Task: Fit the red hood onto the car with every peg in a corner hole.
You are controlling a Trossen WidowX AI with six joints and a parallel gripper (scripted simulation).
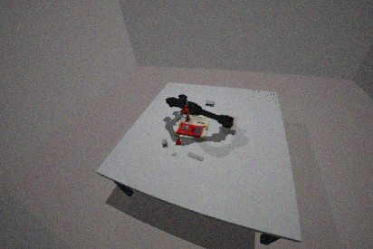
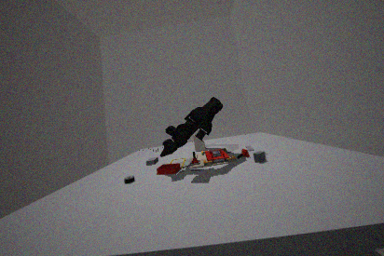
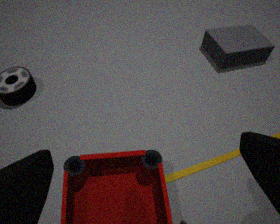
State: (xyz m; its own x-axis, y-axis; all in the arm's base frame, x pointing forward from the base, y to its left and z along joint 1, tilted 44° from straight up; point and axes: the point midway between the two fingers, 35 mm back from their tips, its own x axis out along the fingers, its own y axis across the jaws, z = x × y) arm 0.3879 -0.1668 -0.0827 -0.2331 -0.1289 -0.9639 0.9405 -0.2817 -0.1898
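You have one black jointed arm [image 1: 205, 113] [image 2: 198, 121], one white rectangular table [image 1: 244, 186] [image 2: 210, 219], one hollow red shell [image 2: 169, 168] [image 3: 110, 200], one black wheel with a pale hub [image 2: 130, 179] [image 3: 18, 89], and two grey rectangular blocks: one far [image 1: 210, 103] [image 2: 152, 161] [image 3: 237, 46], one near left [image 1: 165, 143] [image 2: 259, 156] in the top view. You also see one long pale bar [image 1: 196, 157].
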